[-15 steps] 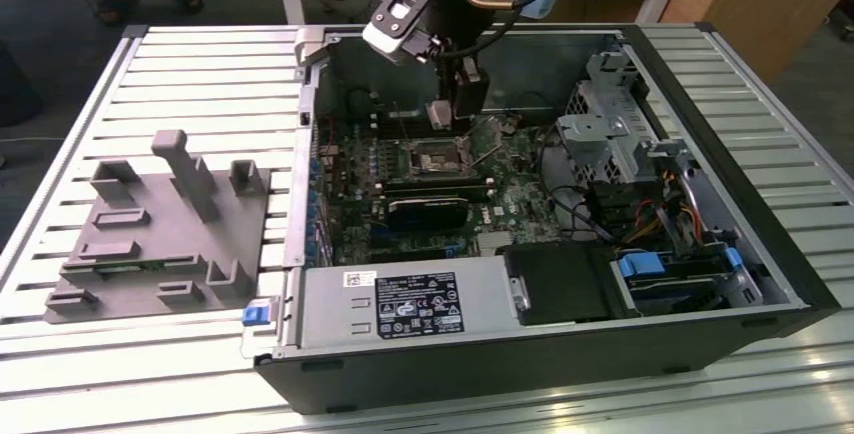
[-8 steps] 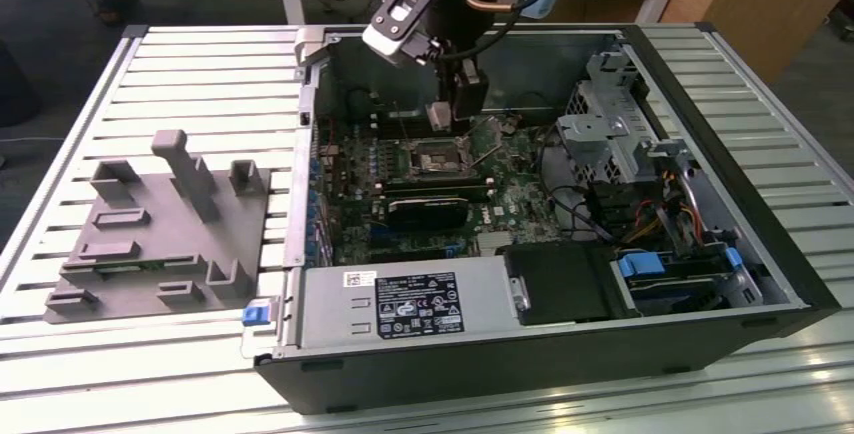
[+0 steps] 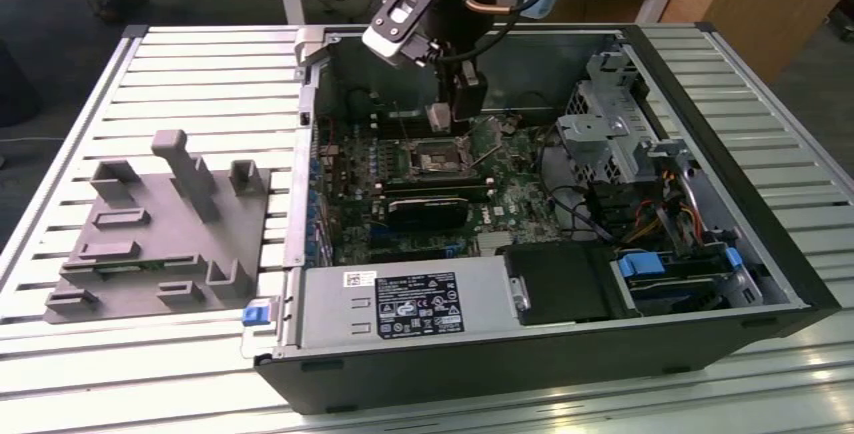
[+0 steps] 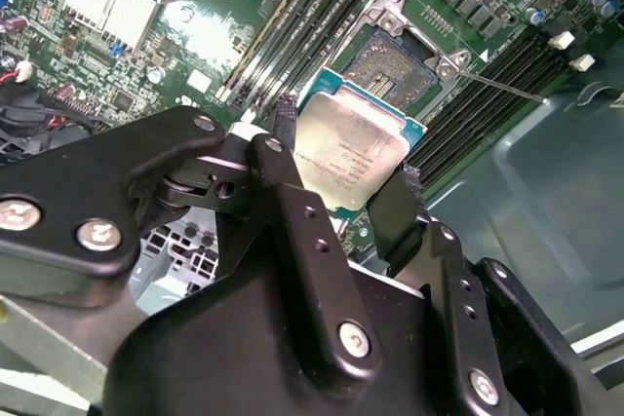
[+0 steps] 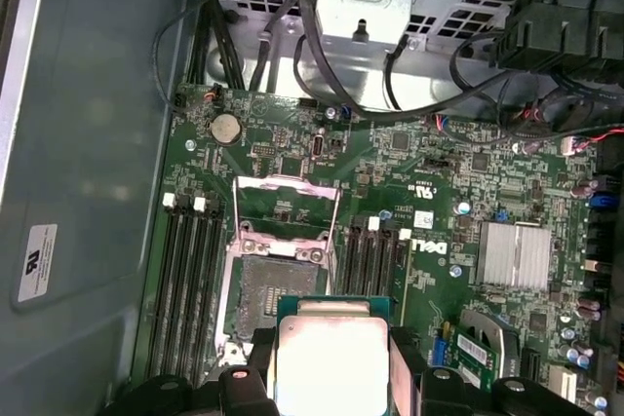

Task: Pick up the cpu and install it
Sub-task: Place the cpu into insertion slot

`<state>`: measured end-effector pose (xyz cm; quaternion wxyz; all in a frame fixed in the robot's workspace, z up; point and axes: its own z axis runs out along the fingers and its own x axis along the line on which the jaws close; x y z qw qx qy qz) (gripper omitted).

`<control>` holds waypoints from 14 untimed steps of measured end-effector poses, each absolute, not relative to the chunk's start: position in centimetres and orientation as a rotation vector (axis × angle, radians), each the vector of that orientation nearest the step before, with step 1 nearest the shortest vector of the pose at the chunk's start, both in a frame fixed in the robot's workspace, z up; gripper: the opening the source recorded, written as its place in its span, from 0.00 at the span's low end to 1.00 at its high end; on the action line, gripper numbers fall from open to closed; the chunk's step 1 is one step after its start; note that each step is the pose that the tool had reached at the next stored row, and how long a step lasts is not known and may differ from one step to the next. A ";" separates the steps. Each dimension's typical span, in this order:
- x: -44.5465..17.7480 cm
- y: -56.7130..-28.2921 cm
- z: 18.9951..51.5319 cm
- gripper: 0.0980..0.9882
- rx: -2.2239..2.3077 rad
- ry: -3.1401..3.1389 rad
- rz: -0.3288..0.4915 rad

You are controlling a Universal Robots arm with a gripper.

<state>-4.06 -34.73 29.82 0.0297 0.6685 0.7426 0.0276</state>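
Cpu, clamped by two opposite edges in the jaws of my gripper, hangs level over the open socket, presumably so its underside stays untouched and aligned.

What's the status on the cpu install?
Claw shut on the cpu, gripped by its edges. It hangs above the socket, not yet seated. Socket open and bare, nothing seen blocking.

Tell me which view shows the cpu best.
Second wrist view: the cpu shows nearly whole between the jaws. First wrist view crops the cpu; exterior view shows a small pale sliver.
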 end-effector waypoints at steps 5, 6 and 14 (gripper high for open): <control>-4.1 -34.3 29.6 0.50 2.075 2.277 0.083; -4.1 -34.3 29.5 0.50 2.081 2.271 0.083; -4.1 -34.1 29.1 0.50 2.122 2.231 0.080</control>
